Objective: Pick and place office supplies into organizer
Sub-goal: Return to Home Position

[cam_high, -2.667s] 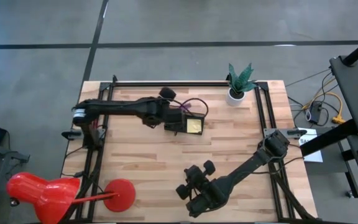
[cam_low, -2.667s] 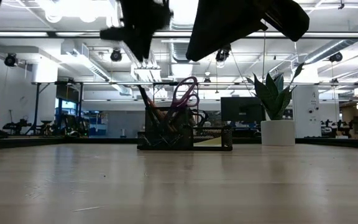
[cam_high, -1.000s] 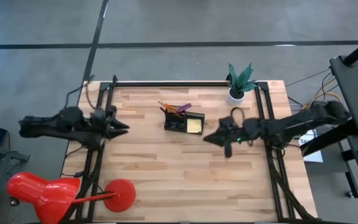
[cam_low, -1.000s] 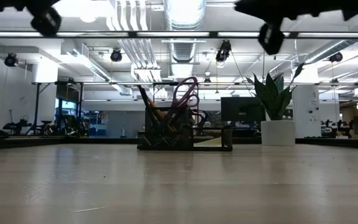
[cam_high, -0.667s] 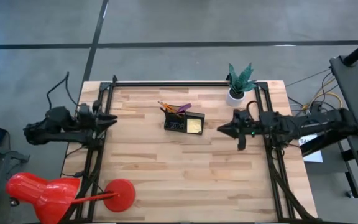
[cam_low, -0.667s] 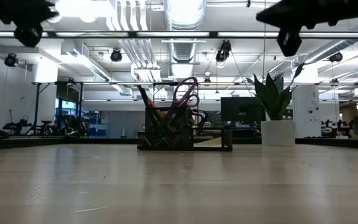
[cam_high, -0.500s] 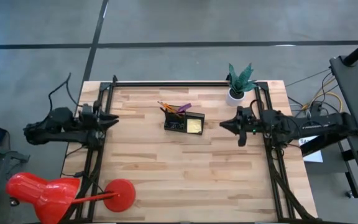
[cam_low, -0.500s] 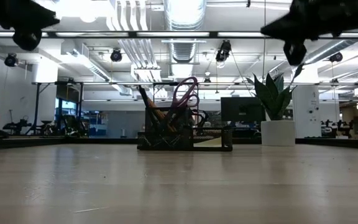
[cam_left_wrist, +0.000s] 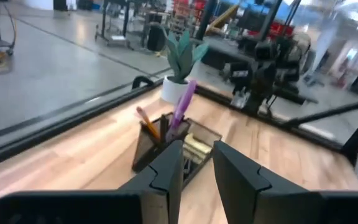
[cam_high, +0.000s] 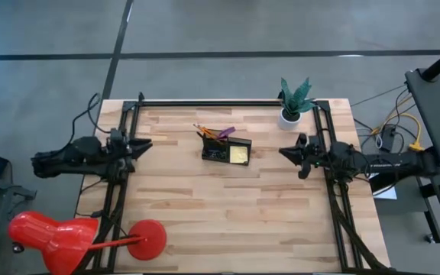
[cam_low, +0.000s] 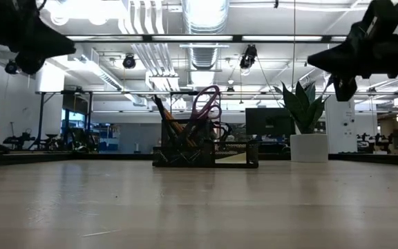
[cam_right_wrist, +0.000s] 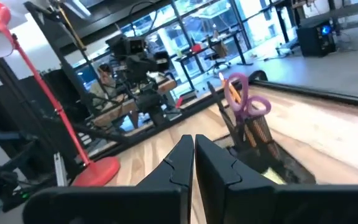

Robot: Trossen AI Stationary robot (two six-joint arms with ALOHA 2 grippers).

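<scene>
High view: the organizer [cam_high: 226, 151] sits mid-table toward the far side, pad [cam_high: 240, 155] in its tray. It is well apart from the left gripper [cam_high: 145, 144] at the left edge and the right gripper [cam_high: 283, 152] at the right.

Low view: scissors [cam_low: 206, 104] stand in its cup.

Left wrist view: fingers [cam_left_wrist: 166, 171] narrowly parted, empty.

Right wrist view: fingers [cam_right_wrist: 180, 163] pressed together, empty.

I judge the mesh light, stiff and prone to sliding; I'd grip its rim.

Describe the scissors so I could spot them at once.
Start at the wooden table; toward its far middle stands a black mesh organizer, left of the white plant pot. The scissors stand in its taller cup, their purple loop handles rising above the orange pencils beside them.
</scene>
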